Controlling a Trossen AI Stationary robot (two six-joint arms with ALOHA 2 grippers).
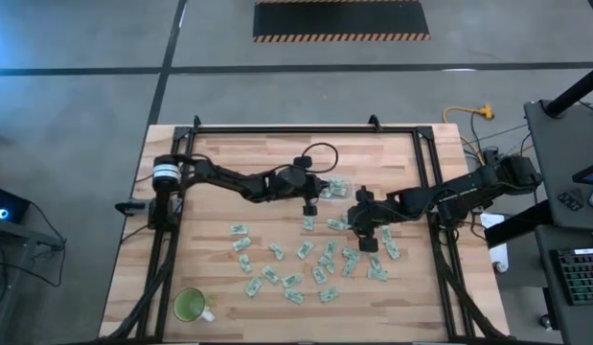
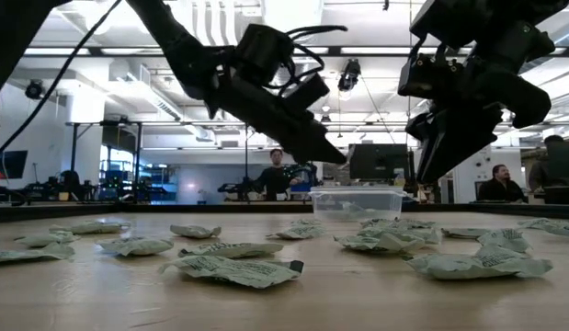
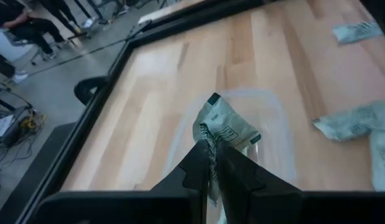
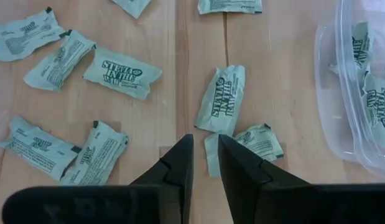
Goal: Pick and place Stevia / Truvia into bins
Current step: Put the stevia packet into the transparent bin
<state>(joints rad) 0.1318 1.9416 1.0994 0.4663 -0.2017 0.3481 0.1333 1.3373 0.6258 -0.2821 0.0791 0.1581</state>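
Near the middle of the far half of the table (image 1: pixel 277 158) sits the clear tub (image 2: pixel 356 200), already holding a few sachets. Above it, the left gripper (image 3: pixel 212 163) is clamped tight on one pale green sachet (image 3: pixel 224 124), which hangs over the tub's see-through floor in the left wrist view. Loose sachets (image 1: pixel 306 251) lie scattered across the wood nearer the front edge, most of them apart, a few overlapping. Over these, just beside the tub, the right gripper (image 4: pixel 204 158) hangs with its fingers set a narrow gap apart and nothing between them; a sachet (image 4: pixel 221 99) lies flat on the table right past its tips. A green cup (image 1: pixel 191 306) stands near the front left corner. Beyond the table, people (image 2: pixel 497 182) sit at desks.
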